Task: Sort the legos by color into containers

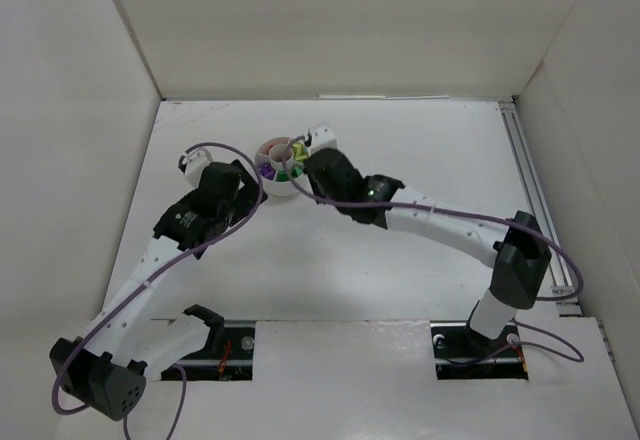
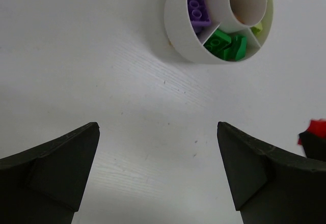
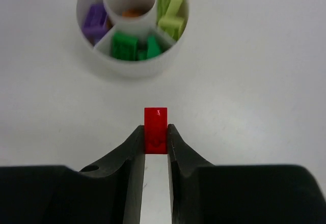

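Two black fingers of the right gripper (image 3: 156,138) are clamped on a small red studded plastic brick (image 3: 155,118), which sits at 6 o'clock from the low round white plastic tub (image 3: 127,70), apart from it. Inside the tub, seen from the right wrist, lavender bricks (image 3: 94,23) lie at 9 o'clock, green bricks (image 3: 125,46) at 6 o'clock, and pale yellow-green ones (image 3: 170,7) at 2 o'clock. The left gripper (image 2: 158,155) hangs spread wide above the white table (image 2: 76,56), holding nothing.
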`<state>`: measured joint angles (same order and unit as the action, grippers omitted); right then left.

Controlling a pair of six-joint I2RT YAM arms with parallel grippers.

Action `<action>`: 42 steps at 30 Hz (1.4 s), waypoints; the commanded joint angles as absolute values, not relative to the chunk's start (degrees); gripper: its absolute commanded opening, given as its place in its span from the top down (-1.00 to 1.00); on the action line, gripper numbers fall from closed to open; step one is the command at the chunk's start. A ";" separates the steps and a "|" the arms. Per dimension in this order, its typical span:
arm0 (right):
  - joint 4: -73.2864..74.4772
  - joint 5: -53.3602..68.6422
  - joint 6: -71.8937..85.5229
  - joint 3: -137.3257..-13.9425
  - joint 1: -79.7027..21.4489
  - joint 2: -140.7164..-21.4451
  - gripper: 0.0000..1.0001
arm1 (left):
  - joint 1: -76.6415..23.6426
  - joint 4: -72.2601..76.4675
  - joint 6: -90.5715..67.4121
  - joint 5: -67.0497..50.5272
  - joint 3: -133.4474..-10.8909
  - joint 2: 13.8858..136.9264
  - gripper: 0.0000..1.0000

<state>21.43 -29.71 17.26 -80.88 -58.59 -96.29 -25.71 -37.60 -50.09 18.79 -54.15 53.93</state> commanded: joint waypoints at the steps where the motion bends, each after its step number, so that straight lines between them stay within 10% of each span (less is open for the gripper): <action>1: 12.31 -18.21 -1.28 -89.26 -52.31 -99.73 0.82 | -23.82 -33.75 -50.54 21.62 -59.58 54.84 -1.00; 18: 12.74 1.41 -10.99 -137.00 -46.41 -135.60 0.72 | -19.78 -29.62 -46.58 22.07 -60.21 58.28 -1.00; 36: 11.60 3.60 -9.93 -130.78 -45.88 -137.46 0.48 | -19.25 -28.21 -46.05 21.53 -59.06 59.50 -1.00; 42: 11.60 2.38 -9.93 -130.08 -45.88 -136.93 0.07 | -19.25 -28.21 -46.05 21.53 -59.06 59.50 -1.00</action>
<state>14.55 2.48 -10.15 -130.28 -46.11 -140.18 -19.46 -29.65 -46.76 21.23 -59.48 59.83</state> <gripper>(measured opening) 0.450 0.997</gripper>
